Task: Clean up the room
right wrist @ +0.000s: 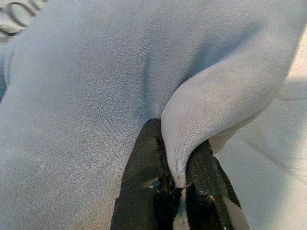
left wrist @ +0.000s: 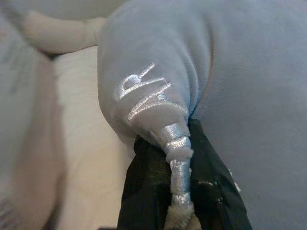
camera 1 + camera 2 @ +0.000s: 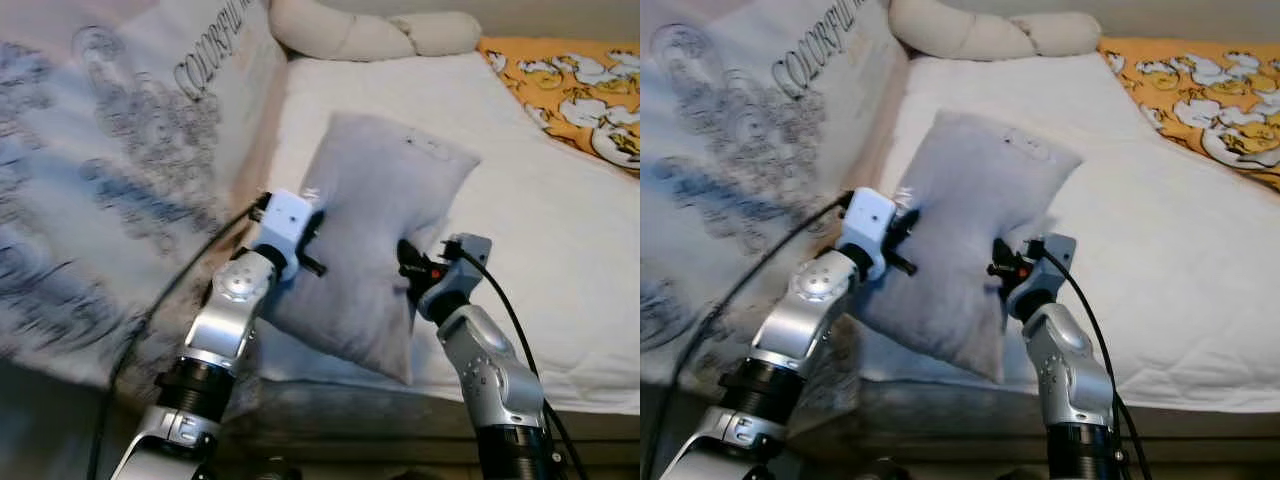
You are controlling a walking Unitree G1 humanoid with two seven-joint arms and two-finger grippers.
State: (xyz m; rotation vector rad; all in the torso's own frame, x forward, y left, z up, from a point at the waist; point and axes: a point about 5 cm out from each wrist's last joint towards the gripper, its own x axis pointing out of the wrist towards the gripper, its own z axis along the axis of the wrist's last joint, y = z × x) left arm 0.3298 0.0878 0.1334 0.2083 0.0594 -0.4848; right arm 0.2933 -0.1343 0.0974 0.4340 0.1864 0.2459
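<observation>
We hold the grey pillow (image 3: 375,235) at frame centre, over the white bed (image 3: 560,250) edge. The left gripper (image 3: 312,238) and right gripper (image 3: 408,262) each pinch only a thin fold with 2 closed fingers (shallow bites); plush fabric could slip free.

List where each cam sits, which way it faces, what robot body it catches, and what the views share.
Left eye: head camera, forward and down at the grey pillow on the white bed; both silver arms show.
Right eye: same scene, offset sideways.
Left wrist: along the left gripper, fingers pinching a pillow fold.
Right wrist: along the right gripper, fingers clamping another fold.
Shared: the grey pillow is in all four views.
</observation>
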